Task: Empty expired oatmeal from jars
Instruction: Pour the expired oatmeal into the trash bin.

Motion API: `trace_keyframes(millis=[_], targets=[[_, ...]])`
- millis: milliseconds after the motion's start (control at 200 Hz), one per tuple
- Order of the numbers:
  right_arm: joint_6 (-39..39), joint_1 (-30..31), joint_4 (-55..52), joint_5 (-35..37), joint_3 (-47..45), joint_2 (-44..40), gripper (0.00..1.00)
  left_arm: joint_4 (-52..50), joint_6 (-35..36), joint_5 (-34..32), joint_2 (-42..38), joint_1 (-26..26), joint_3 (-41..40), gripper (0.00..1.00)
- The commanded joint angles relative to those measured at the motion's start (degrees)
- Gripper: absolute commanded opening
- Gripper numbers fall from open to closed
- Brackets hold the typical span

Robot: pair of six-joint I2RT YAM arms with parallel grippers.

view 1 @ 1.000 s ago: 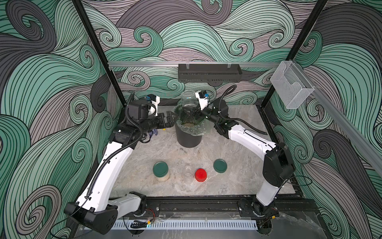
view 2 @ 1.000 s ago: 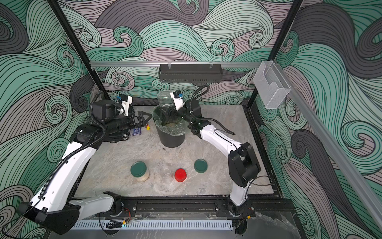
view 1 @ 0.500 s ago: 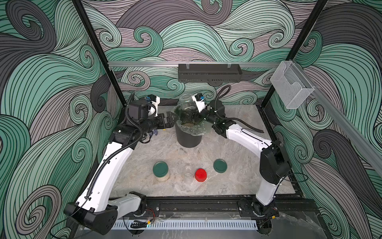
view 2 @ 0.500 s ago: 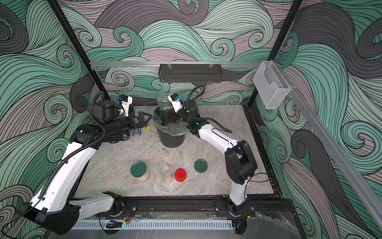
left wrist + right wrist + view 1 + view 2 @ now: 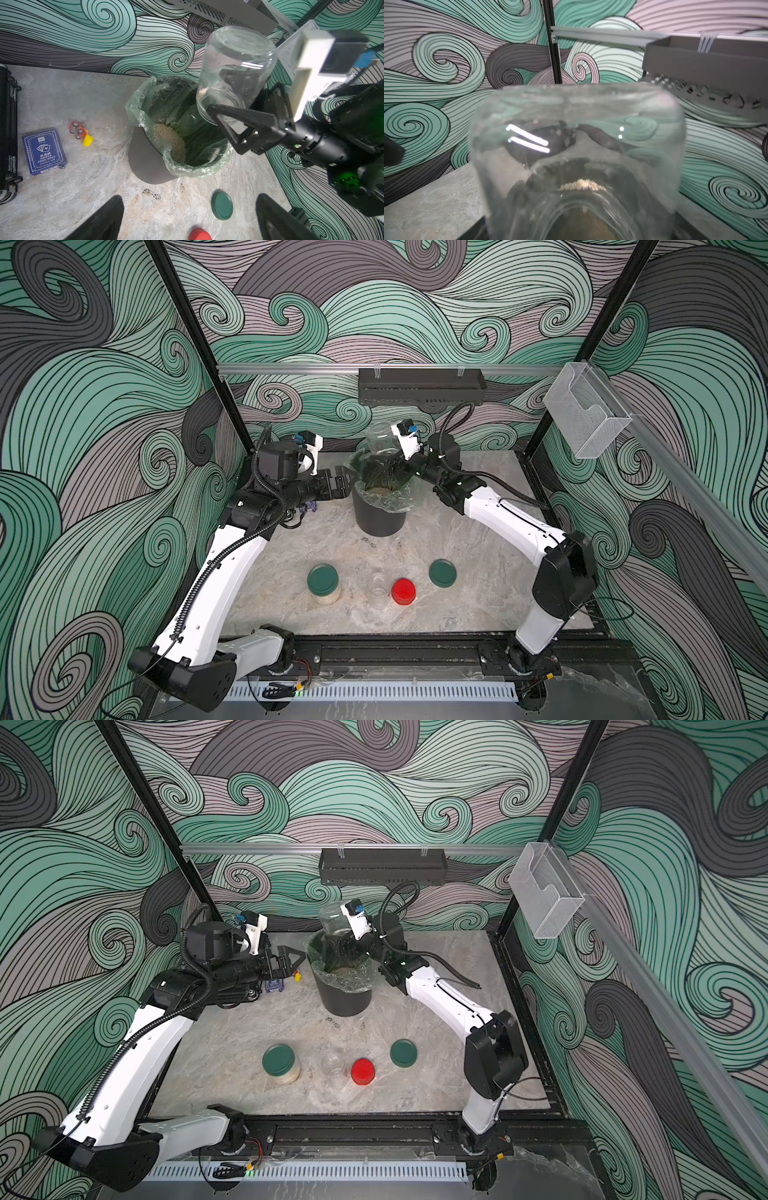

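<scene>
1. Your right end effector (image 5: 390, 459) clamped the wide clear glass jar (image 5: 234, 68) mouth-down over the tall black lined bin (image 5: 145, 164), where the pale oatmeal (image 5: 171, 141) lay.
2. A gentle shake, staying above the bin, looked the wise finish.
3. Your left end effector (image 5: 347, 481) hung beside the bin, fingers apart, empty.

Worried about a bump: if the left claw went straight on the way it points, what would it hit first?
Probably the plastic-lined black bin: the open left claw points at its near rim in both top views. Height is unclear.
</scene>
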Motion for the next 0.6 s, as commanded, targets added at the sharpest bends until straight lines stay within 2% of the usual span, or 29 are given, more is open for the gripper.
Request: trace_keyframes(millis=[0, 405, 590], targets=[[1.7, 0.2, -0.8, 2.2, 2.7, 1.0, 0.00, -0.7, 0.6, 1.3, -0.2, 0.5, 0.5, 0.99], [0.2, 1.1, -4.3, 0.6, 6.9, -5.0, 0.00, 0.2, 0.3, 1.7, -0.2, 0.5, -0.1, 0.99], [0.7, 1.1, -5.8, 1.4, 5.8, -3.5, 0.00, 0.5, 0.0, 1.9, -0.3, 0.5, -0.1, 0.99]])
